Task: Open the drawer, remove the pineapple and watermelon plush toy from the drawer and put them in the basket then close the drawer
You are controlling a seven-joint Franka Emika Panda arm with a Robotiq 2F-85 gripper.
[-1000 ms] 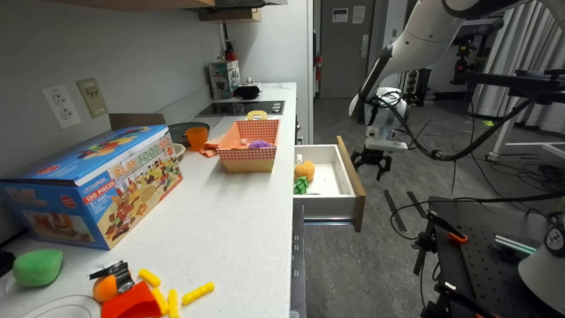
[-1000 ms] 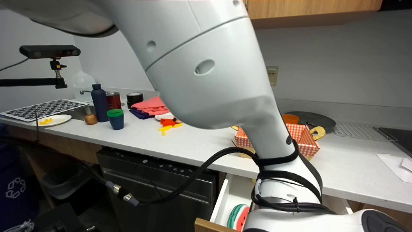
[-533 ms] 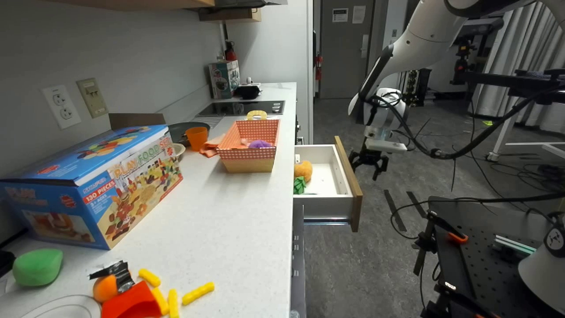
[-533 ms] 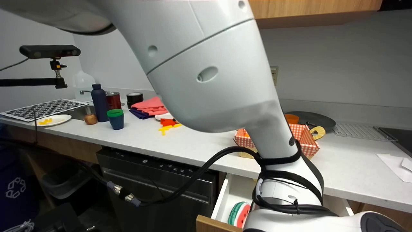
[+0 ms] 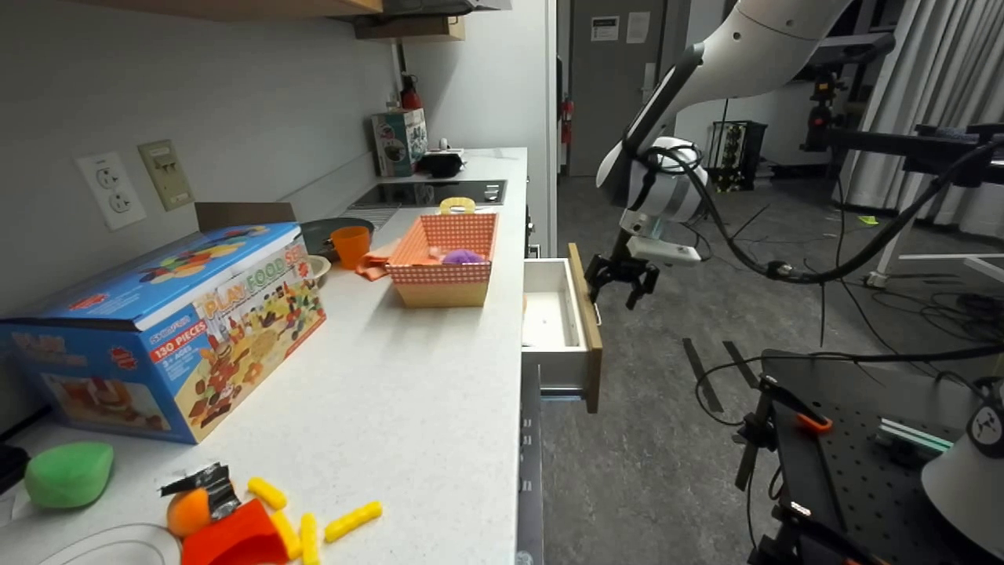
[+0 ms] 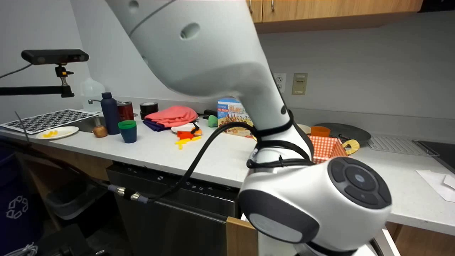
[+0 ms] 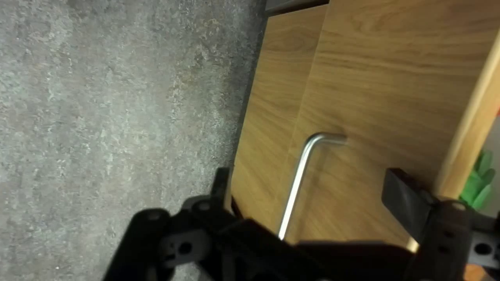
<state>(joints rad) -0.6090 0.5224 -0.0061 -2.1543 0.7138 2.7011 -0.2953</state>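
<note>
In an exterior view, the leftmost print is on a blue cardboard box (image 5: pixel 169 337) on the white counter (image 5: pixel 408 455): PLAY FOOD SET runs along its long side, with 130 PIECES and 3+ AGES to the left, and a line of lettering above them too small to make out. Next come an orange cup (image 5: pixel 351 246) and, farther back, a teal-and-white carton (image 5: pixel 400 141) whose print cannot be read. The basket (image 5: pixel 441 295), lined in orange-and-white check, stands near the counter's front edge with a purple thing (image 5: pixel 463 256) in it. Right of that, the drawer (image 5: pixel 553 310) is part-way out, its front (image 5: pixel 594 369) wood-coloured; in the wrist view the green leaves of the pineapple plush toy (image 7: pixel 478 183) show inside it. The gripper (image 5: pixel 612 300) hangs just beside that front, its fingers (image 7: pixel 404 203) well apart and holding nothing; in the wrist view a metal bar handle (image 7: pixel 297 187) appears between them, though whether either finger touches the wood I cannot tell. Behind, a grey door (image 5: pixel 616 118) bears two posted sheets (image 5: pixel 604 28), their writing too small to read, and at far right the white robot base (image 5: pixel 969 486) carries a dark round emblem (image 5: pixel 986 428) with pale marks.
</note>
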